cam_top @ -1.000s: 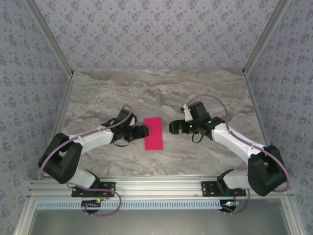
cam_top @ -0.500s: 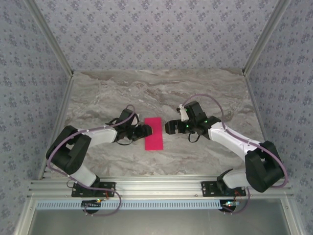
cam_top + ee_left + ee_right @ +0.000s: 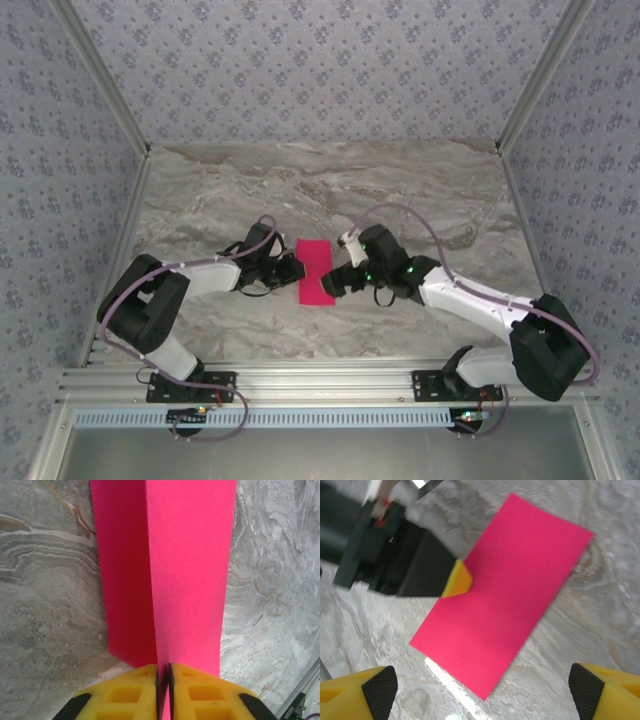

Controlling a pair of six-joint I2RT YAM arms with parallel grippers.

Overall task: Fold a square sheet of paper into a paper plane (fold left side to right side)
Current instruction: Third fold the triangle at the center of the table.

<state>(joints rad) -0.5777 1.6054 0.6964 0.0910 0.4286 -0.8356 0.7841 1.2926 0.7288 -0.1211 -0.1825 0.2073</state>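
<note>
Left jaws clamped on pink paper (image 3: 190, 570) edge; right jaws wide apart, paper below, btwn them.

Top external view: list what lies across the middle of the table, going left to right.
left claw → folded magenta-pink rectangle of thin paper → right claw
</note>
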